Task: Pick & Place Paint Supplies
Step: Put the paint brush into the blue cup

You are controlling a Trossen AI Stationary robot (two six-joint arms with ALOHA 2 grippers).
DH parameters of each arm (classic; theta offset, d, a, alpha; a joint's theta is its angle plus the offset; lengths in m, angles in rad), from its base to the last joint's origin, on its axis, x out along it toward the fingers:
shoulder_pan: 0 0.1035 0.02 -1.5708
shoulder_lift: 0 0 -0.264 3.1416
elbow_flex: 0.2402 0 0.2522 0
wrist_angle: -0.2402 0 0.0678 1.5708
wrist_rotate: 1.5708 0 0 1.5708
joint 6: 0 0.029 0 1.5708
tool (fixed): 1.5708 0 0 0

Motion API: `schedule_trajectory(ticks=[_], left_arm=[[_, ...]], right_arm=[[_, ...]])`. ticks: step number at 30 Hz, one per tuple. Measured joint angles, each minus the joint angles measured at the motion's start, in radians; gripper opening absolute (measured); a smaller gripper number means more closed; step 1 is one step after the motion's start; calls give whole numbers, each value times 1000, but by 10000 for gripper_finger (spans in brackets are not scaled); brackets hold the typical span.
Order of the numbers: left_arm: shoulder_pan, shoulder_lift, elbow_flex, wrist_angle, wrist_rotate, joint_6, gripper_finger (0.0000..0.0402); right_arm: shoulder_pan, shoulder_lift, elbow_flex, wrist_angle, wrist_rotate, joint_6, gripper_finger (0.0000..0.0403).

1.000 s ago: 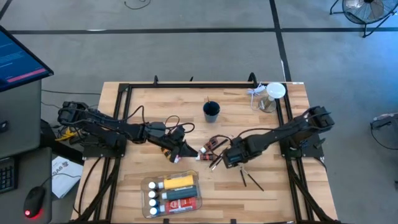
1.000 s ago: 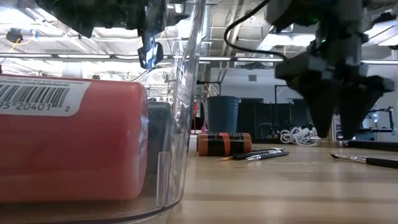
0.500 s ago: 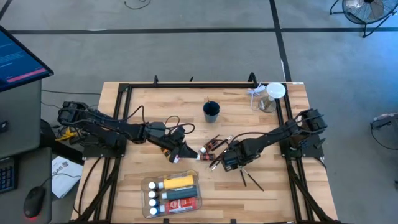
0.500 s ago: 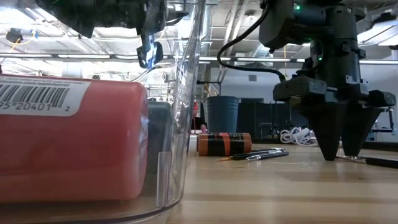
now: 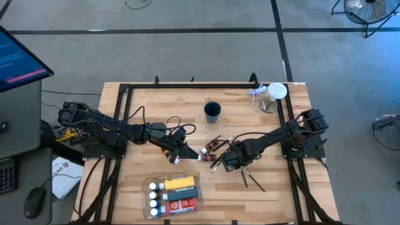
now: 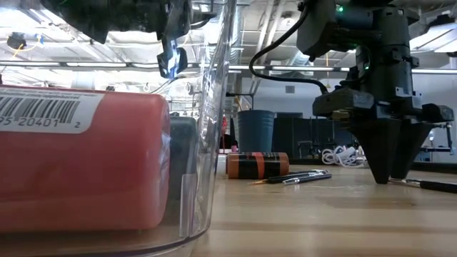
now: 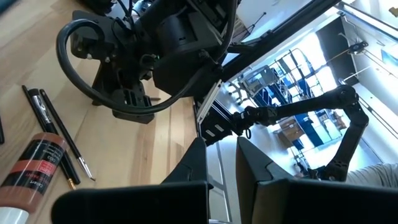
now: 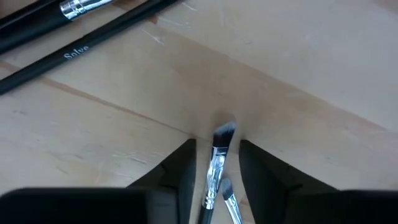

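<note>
Currently, right gripper (image 8: 214, 163) jaws straddle a brush (image 8: 219, 152) on the surface (image 8: 298, 81), not yet clamped. Close squarely on the ferrule before lifting. Left gripper (image 7: 216, 163): jaws closed, empty.

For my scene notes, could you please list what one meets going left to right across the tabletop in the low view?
Red bottle inside the clear container → dark cup → brown tube → two brushes → right gripper, fingertips down at the table → another brush.
</note>
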Motion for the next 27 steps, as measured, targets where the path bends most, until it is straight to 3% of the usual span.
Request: schedule_trajectory(ticks=[18, 27], left_arm=[[0, 0, 0, 0, -2, 19, 2], [0, 0, 0, 0, -5, 19, 2]], right_arm=[[-5, 2, -1, 5, 7, -34, 9], [-5, -2, 0, 4, 4, -47, 3]])
